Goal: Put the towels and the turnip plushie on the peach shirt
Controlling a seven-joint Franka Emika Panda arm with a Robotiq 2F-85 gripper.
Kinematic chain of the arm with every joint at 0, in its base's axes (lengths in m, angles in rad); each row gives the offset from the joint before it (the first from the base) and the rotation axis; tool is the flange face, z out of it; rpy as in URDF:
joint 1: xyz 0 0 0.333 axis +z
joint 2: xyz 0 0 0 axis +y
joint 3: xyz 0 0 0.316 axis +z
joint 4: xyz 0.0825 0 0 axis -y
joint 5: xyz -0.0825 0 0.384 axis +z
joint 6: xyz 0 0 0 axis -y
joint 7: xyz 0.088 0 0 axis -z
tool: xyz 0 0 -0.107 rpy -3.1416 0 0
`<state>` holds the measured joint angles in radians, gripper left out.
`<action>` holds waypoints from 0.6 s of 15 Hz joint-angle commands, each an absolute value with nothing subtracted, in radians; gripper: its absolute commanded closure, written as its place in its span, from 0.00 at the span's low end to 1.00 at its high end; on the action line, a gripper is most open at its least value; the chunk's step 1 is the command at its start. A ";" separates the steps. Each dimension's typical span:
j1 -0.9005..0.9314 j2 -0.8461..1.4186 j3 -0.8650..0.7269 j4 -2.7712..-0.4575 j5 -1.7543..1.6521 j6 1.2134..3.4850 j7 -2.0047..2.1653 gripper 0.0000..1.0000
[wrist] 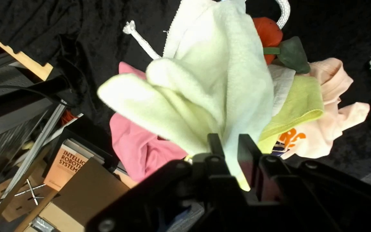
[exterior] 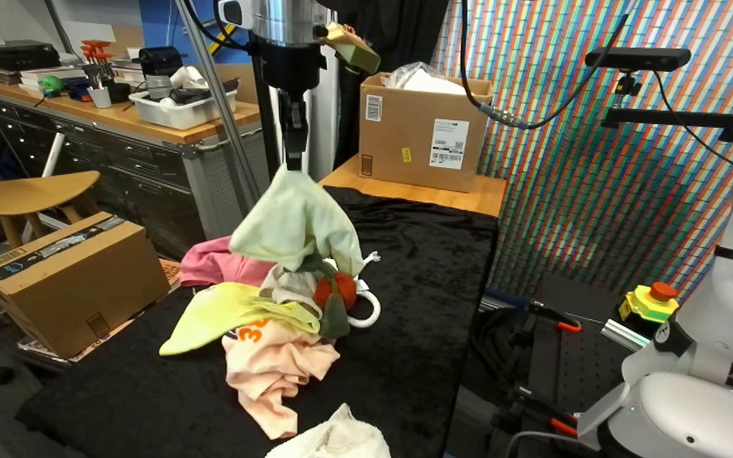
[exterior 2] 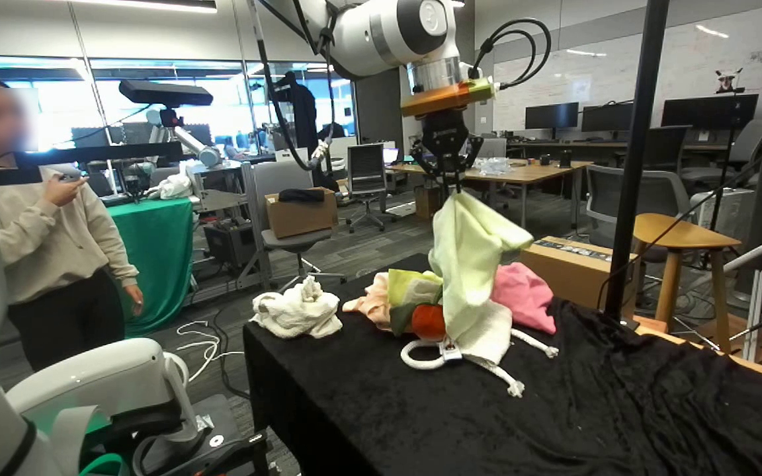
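Exterior view: above the black cloth (exterior: pixel 417 280), can see the pale green towel (exterior: pixel 293 219) clamped by its top corner in the gripper (exterior: pixel 294 160), with its long axis near upright and loose end pointing down. Lower, see the peach shirt (exterior: pixel 277 362) stretching toward picture bottom, the yellow towel (exterior: pixel 214 312) partly over it, tapering to picture lower left, then the red turnip plushie (exterior: pixel 345 291) just beside, with a leaf (exterior: pixel 335 318) pointing to picture bottom
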<state>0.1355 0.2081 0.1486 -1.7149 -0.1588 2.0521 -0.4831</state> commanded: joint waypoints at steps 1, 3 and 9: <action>0.144 0.209 0.156 -1.702 -0.189 2.046 -0.479 0.47; 0.147 0.214 0.156 -1.694 -0.194 2.043 -0.473 0.32; 0.152 0.244 0.152 -1.665 -0.183 2.033 -0.410 0.00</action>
<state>0.1457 0.2173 0.1499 -1.7080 -0.1750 2.0498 -0.4652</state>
